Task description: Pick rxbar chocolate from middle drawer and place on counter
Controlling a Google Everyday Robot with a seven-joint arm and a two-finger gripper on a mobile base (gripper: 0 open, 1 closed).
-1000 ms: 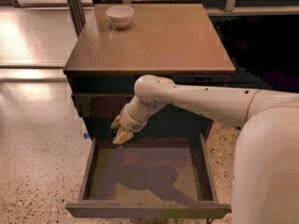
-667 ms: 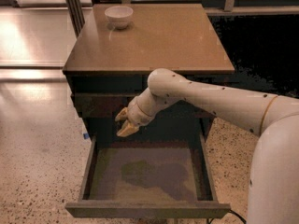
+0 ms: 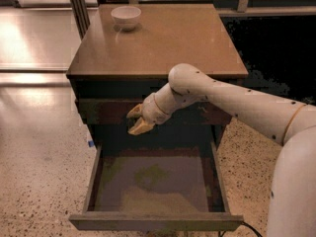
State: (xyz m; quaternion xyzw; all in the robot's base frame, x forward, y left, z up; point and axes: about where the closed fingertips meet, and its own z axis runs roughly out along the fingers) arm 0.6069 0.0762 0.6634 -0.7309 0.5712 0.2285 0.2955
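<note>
Centre-left of the frame: a cream-coloured hand [image 3: 138, 121] at the end of a thick white arm [image 3: 232, 100] coming in from the right edge, poised above the back of the wide shallow dark wooden middle drawer [image 3: 155, 221] and just in front of the reddish-brown scratched drawer front [image 3: 106, 110] above it. Pulled wide open across the lower frame, that middle drawer, with only grey-olive floor on show. No sign of the small flat black wrapped rxbar chocolate on that floor, nor on the glossy tan-brown square tabletop [image 3: 168, 43] filling the upper middle of the frame; only a small white bowl [image 3: 126, 17] there, toward the upper left. Cannot tell whether the hand is clenched on the bar or released with nothing in it: dark against dark at that spot. Judging from the drawer floor and the hand's height, probably the carry step, with the bar out of the drawer and placing not yet done, though only a guess. Next move, if so: rise clear of the tabletop's front edge, swing over the open tan surface well apart from the bowl, lower, let go flat. If holding nothing instead: down into the drawer to search
</note>
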